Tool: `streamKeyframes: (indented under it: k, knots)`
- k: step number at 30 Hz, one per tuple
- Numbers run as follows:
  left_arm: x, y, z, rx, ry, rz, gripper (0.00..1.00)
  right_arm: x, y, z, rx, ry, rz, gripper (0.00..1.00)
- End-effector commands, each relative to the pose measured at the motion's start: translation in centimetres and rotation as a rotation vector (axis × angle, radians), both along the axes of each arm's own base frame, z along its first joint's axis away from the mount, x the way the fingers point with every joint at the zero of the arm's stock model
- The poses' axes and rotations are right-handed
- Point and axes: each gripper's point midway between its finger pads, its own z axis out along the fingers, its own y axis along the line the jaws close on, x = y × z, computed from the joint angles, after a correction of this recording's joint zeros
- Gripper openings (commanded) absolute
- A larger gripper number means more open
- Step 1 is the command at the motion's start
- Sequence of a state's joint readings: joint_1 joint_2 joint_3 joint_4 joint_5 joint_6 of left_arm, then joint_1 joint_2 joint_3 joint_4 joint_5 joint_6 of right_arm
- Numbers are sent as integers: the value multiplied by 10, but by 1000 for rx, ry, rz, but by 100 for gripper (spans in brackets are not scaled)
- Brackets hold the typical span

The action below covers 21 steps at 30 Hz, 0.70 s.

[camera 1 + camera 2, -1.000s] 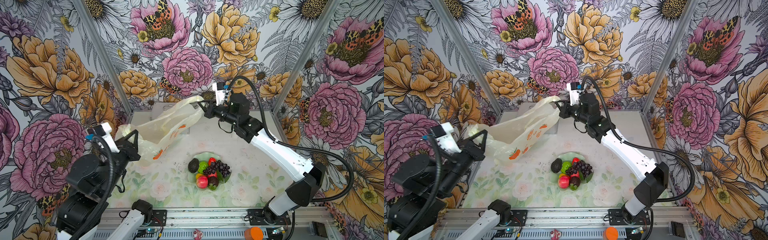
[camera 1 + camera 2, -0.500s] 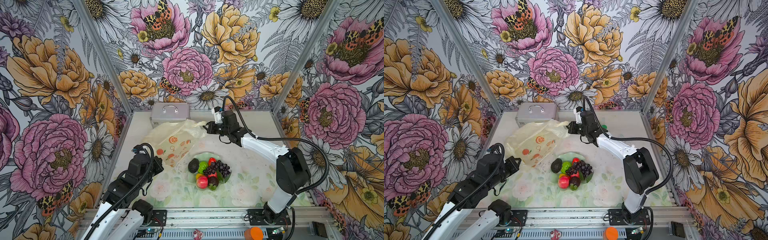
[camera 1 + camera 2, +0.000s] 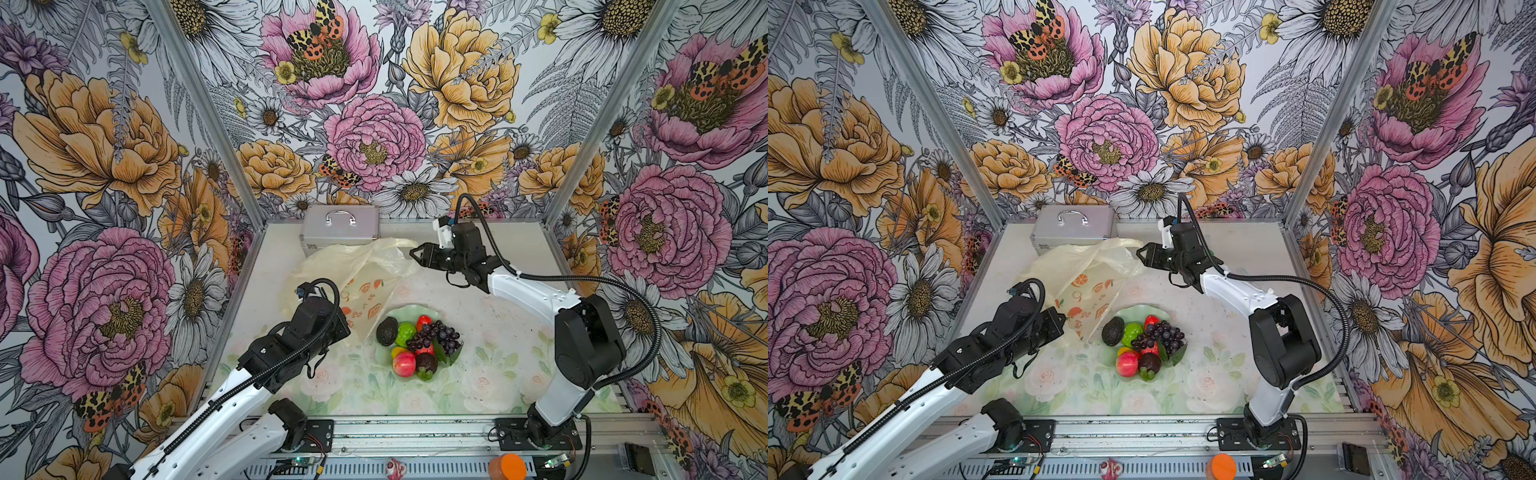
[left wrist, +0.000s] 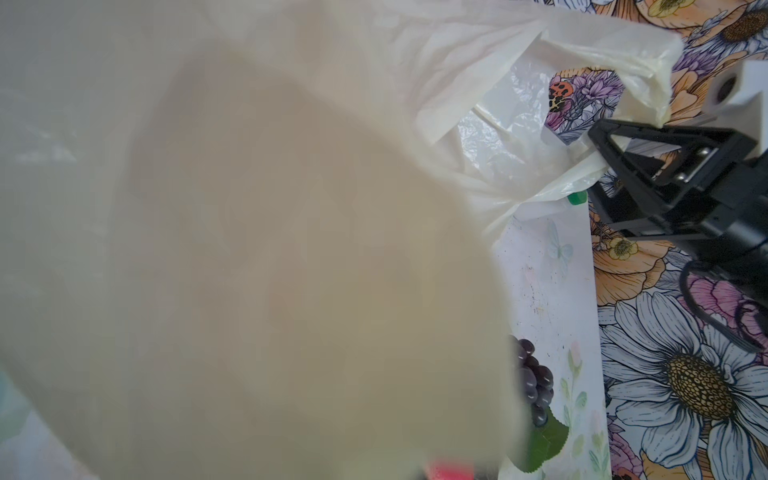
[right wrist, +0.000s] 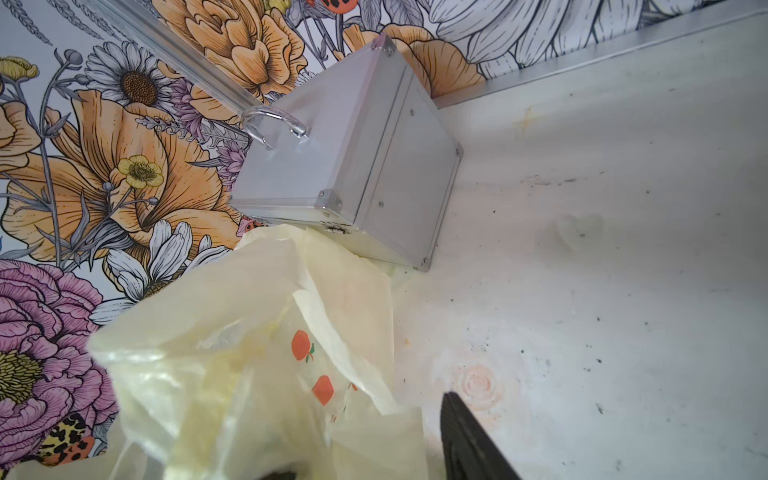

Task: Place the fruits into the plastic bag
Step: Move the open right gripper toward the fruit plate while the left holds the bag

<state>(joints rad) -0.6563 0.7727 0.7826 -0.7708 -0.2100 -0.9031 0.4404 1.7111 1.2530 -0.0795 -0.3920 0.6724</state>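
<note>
The plastic bag (image 3: 357, 262) is held up over the table (image 3: 498, 332) between a silver case (image 3: 338, 226) and the dish (image 3: 409, 309) of fruits (image 3: 419, 340). The left gripper (image 3: 1061, 322), pressed together, pinches its near edge, and film blocks that wrist view. The right gripper (image 3: 417, 255) stands spread beside a handle.

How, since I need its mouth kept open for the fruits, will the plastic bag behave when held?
Probably floppy: the plastic bag hangs in loose folds. Likely very light, since it is thin and translucent. Its mouth would probably sag shut unless held at two points.
</note>
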Motion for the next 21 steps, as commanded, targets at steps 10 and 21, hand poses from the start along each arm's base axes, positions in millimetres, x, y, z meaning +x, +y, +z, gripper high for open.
streamKeyframes:
  k: [10, 21]
  knots:
    - [24, -25, 26, -26, -74, -27, 0, -48, -55, 81, 35, -72, -35, 68]
    - [31, -30, 29, -11, -88, -41, 0, -95, -107, 158, 59, -159, -88, 67]
